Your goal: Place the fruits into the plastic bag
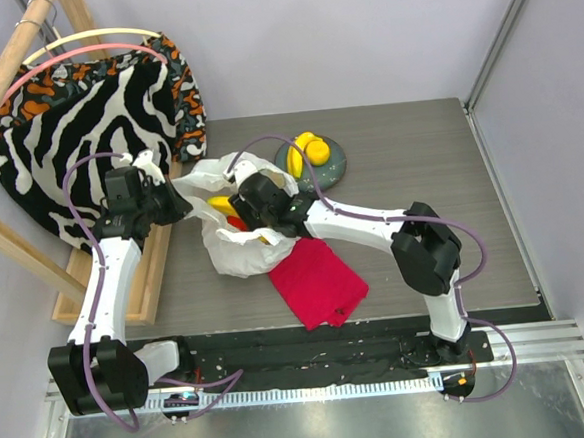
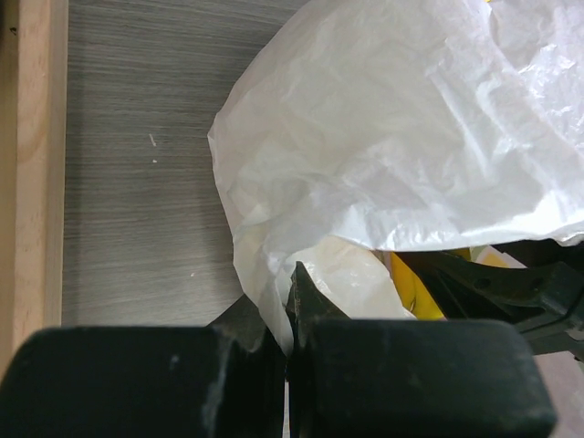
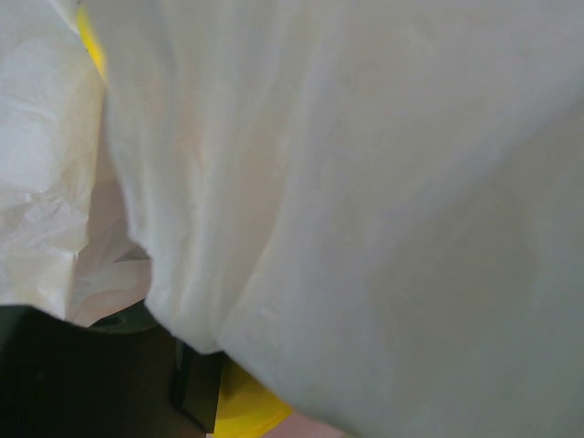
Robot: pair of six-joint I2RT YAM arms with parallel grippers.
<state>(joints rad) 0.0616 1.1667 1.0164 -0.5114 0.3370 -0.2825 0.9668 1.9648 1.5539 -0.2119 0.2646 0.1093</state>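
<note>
Well, the left gripper (image 1: 177, 201) has its jaws closed tight on a fold of the plastic bag (image 1: 236, 255). It pinches the thin film at the bag's left edge, a little left of centre in the overhead view. The right gripper (image 1: 244, 214) reaches into the bag's mouth from the right. White film drapes across its wrist camera; its jaws seem at least partly open, but I cannot tell just how far they stand apart or whether they hold anything. A yellow fruit (image 1: 221, 203) shows inside the opening, with something red just beside it. Some loose fruits (image 1: 308, 151), also yellow, sit on the dark round plate (image 1: 337, 173), above and right of the bag. A red cloth (image 1: 316, 280) lies just beside the bag's lower right. Zebra-striped fabric (image 1: 85, 123) hangs at upper left.
</note>
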